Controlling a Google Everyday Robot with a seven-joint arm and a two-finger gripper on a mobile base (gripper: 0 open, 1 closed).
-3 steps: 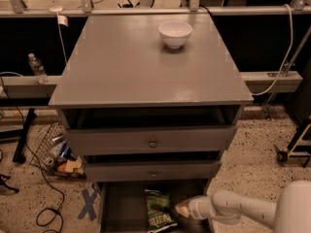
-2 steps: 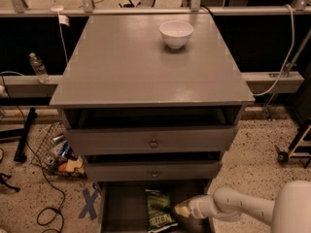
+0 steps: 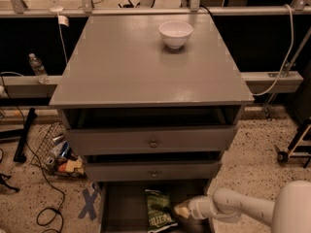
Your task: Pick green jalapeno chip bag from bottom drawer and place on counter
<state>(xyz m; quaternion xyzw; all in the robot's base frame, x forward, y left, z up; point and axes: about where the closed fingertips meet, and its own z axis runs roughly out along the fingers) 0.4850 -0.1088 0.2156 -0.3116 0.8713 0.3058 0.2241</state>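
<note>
Arm stretched low, end effector beside green jalapeno chip bag in bottom drawer; its grip cannot be told

Pincer low, bottom centre; white arm stretched leftward, near horizontal.

High front view, end effector low right

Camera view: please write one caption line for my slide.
Gripper in the bottom drawer beside the chip bag; bowl on the counter.
</note>
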